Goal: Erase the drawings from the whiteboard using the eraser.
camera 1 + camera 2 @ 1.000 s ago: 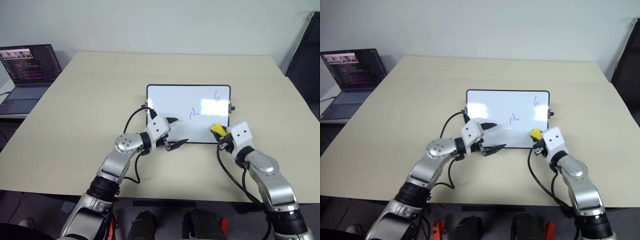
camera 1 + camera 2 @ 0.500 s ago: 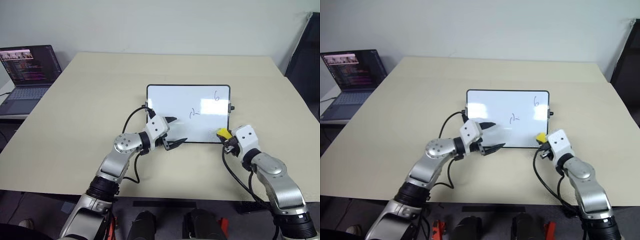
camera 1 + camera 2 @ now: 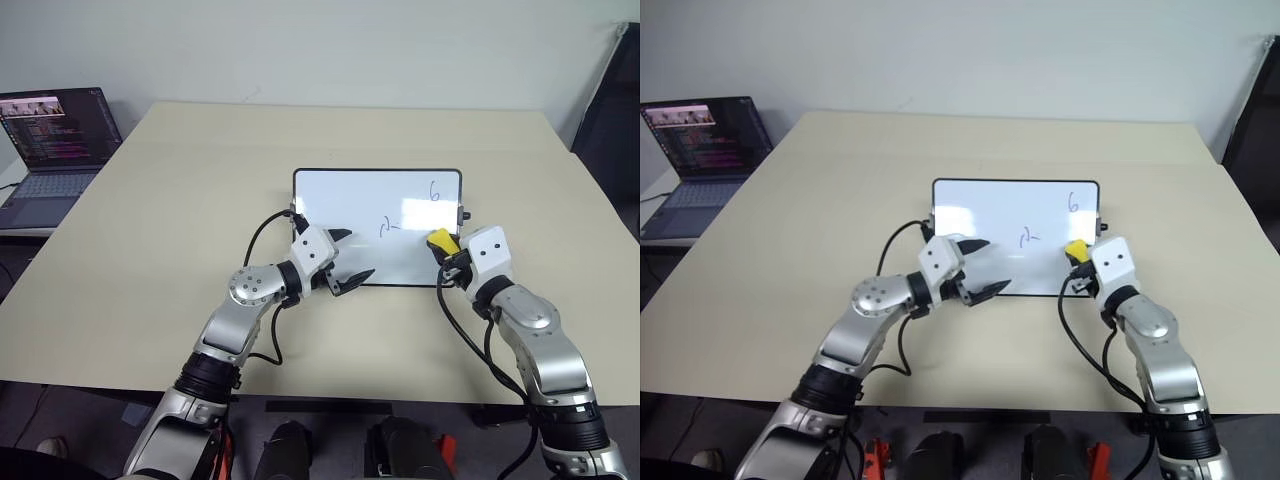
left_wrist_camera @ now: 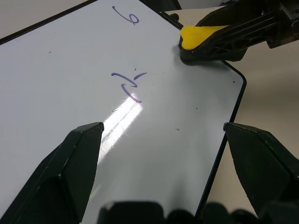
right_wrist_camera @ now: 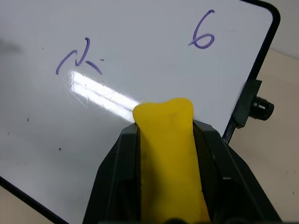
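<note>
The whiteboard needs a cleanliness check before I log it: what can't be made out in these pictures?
- Left part of the near edge of the whiteboard: covered in the left eye view by the left gripper.
- Whether the eraser touches the board: unclear in the right wrist view.
- Laptop: cut off by the picture's edge, screen text too small.

Your right end effector (image 3: 441, 247), clamped on the yellow eraser (image 3: 438, 241), has climbed in the frame: a second ago the eraser sat over the whiteboard's (image 3: 350, 205) lower right corner, then dipped slightly toward the right frame edge, and now it is higher, over the white area by the right edge, below the "6" (image 3: 434, 191).
</note>
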`<state>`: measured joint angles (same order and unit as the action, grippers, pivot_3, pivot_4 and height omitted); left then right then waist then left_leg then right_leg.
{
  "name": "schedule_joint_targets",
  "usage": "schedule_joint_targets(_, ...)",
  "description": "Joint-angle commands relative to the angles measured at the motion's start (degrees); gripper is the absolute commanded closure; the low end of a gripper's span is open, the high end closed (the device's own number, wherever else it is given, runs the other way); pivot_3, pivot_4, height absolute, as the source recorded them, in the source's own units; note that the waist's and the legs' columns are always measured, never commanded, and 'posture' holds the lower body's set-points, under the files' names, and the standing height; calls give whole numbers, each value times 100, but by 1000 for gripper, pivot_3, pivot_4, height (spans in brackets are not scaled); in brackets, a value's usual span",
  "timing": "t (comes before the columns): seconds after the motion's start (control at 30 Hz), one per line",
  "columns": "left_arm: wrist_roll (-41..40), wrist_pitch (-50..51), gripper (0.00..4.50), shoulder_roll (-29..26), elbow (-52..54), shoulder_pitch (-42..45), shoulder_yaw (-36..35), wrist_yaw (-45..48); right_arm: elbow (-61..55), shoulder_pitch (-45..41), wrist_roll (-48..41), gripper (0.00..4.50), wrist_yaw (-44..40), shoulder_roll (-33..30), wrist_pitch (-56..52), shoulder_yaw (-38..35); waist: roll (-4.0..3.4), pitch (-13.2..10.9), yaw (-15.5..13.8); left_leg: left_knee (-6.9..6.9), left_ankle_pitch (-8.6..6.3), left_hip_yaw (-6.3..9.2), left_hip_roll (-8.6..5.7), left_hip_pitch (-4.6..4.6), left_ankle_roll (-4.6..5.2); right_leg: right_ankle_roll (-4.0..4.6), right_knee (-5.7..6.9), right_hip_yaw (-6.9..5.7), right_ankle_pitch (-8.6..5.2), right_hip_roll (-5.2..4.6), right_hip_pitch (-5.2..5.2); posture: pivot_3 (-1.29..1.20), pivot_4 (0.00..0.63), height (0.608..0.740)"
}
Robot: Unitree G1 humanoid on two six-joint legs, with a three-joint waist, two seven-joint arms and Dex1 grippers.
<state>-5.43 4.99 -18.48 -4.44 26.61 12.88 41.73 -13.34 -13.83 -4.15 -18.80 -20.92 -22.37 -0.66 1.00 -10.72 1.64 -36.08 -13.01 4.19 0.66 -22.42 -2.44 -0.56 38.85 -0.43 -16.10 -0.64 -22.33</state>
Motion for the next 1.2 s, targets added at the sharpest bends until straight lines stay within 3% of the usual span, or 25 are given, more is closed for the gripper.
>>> schedule_joint_targets(0.03, -56, -324, 0, 172, 192, 243, -264, -276, -4, -380, -121, 3325, 27, 140, 478, -130, 1, -1, 3, 0, 0, 0, 0, 1, 0, 0, 1, 0, 0, 0, 0, 0, 150, 740)
schedule_joint_targets(0.37, 94, -1030, 0, 344, -463, 721, -383, -548, 1221, -1440, 120, 3325, 109, 358, 916, 45, 1, -1, 0, 3, 0, -4, -3, 0, 0, 0, -2, 0, 0, 0, 0, 0, 150, 740)
schedule_joint_targets(0.7, 93, -844, 0, 371, -350, 492, -198, -268, 2430, -2211, 541, 3325, 483, 255, 1197, 50, 0, -2, 3, 1, 1, -4, -2, 3, 0, 2, 7, 1, 1, 0, -1, 0, 150, 740)
schedule_joint_targets(0.9, 84, -658, 0, 338, -235, 415, -131, -140, 2611, -2224, 598, 3325, 519, 244, 1239, 49, 0, -2, 0, -1, 1, -3, -2, 4, 1, 2, 10, 1, 2, -1, 0, 0, 150, 740)
schedule_joint_targets(1.2, 93, -449, 0, 255, -75, 299, -126, -23, 2047, -1403, 651, 3325, 369, -17, 555, 111, 2, 1, -19, -3, 1, 0, -2, 8, 1, 2, 9, 1, 2, -2, 6, 0, 150, 740)
